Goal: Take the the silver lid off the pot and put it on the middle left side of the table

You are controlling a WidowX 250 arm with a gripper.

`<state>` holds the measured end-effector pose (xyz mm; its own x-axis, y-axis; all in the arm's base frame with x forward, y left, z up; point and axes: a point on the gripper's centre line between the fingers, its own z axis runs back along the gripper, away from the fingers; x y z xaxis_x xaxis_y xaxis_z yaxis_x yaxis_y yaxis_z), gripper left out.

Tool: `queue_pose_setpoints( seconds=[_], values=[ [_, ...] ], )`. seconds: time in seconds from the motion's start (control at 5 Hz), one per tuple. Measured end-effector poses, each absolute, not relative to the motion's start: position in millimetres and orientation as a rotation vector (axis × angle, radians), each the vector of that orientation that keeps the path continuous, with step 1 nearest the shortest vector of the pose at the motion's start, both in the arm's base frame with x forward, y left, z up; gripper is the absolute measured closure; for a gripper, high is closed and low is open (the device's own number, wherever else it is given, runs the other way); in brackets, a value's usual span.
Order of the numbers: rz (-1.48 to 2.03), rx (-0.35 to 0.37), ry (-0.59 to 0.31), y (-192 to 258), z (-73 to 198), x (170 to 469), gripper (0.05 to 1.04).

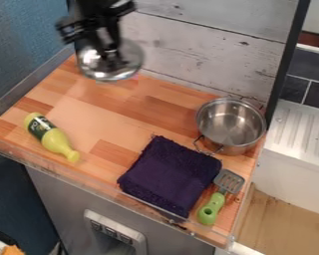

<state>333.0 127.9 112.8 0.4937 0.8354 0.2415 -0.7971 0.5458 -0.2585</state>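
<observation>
My gripper (110, 50) hangs at the upper left, above the far left part of the table (115, 104). The silver lid (109, 67) is held by it, tilted and raised off the surface; the fingertips are around the lid's top, where the knob is hard to make out. At the right rear of the table stands the silver pot (230, 125), uncovered, its shiny inside visible and its handles sticking out at the front and back.
A yellow bottle (52, 137) lies near the left front edge. The dark purple cloth (170, 174) is folded at the front middle, with a green-handled spatula (212, 208) to its right. White boards (209, 45) rise behind the table, and a clear rim runs along its front.
</observation>
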Motion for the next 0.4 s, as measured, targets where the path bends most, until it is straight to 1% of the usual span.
queue_pose_setpoints(
  seconds=[0.2, 0.4],
  values=[
    [1.065, -0.052, -0.321, 175.3, 82.6, 316.3, 0.811],
    [1.087, 0.0, -0.269, 197.2, 59.0, 309.1, 0.811]
  ],
)
